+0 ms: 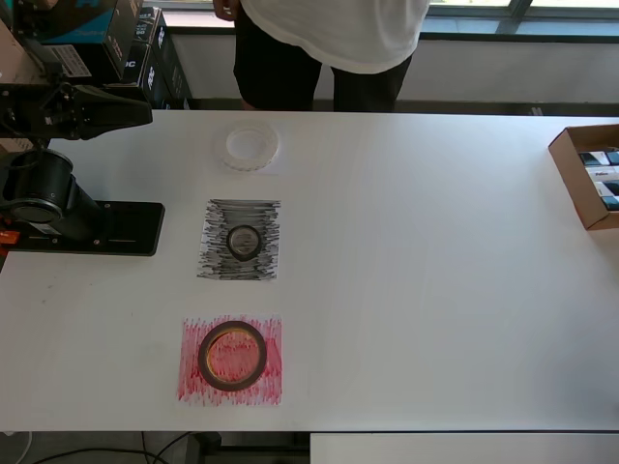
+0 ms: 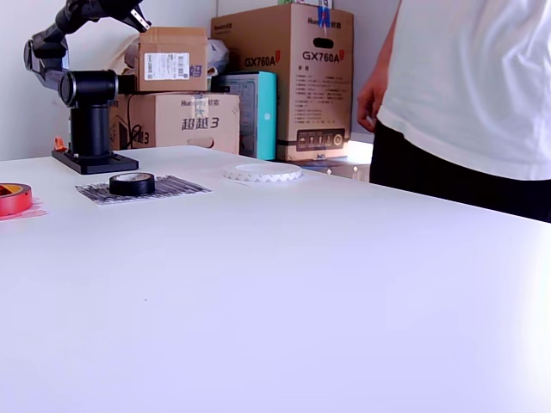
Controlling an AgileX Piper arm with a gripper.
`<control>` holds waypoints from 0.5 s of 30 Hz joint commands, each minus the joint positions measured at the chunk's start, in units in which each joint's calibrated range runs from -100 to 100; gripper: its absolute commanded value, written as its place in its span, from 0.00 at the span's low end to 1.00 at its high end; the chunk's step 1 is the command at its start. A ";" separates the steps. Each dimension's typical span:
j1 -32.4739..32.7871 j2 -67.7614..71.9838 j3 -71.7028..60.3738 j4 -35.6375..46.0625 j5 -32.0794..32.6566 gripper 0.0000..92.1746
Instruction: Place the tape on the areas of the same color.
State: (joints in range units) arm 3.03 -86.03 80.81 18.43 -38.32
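Observation:
Three rolls of tape lie in a column in the overhead view. The white ring point(image 1: 251, 147) point(image 2: 262, 173) rests on a plain white sheet point(image 1: 274, 168) that barely stands out from the table. The small dark ring point(image 1: 244, 241) point(image 2: 132, 183) sits in the middle of the black-scribbled sheet point(image 1: 216, 261) point(image 2: 176, 188). The reddish-brown ring point(image 1: 232, 355) point(image 2: 12, 198) lies on the red-scribbled sheet point(image 1: 266, 387). My gripper point(image 1: 143, 108) point(image 2: 135, 16) is folded back high over the arm's base, far from all the tape, holding nothing. Its jaws are too small and dark to read.
The arm's black base point(image 1: 92, 227) point(image 2: 93, 160) stands at the overhead view's left edge. A brown cardboard box point(image 1: 588, 177) sits at the right edge. A person in a white shirt point(image 1: 329, 39) point(image 2: 465, 95) stands at the far side. Cartons point(image 2: 284, 77) are stacked behind the table.

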 commanded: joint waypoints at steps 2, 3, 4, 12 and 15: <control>0.14 -8.92 4.83 -1.25 -0.39 0.00; 0.30 -10.69 6.01 -1.25 -0.39 0.00; 0.38 -12.38 7.20 -1.25 -0.88 0.00; 0.77 -13.22 10.28 -1.33 -5.79 0.00; 0.62 -13.22 11.83 -1.33 -5.79 0.00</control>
State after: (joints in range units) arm 3.68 -99.71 91.36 16.44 -43.85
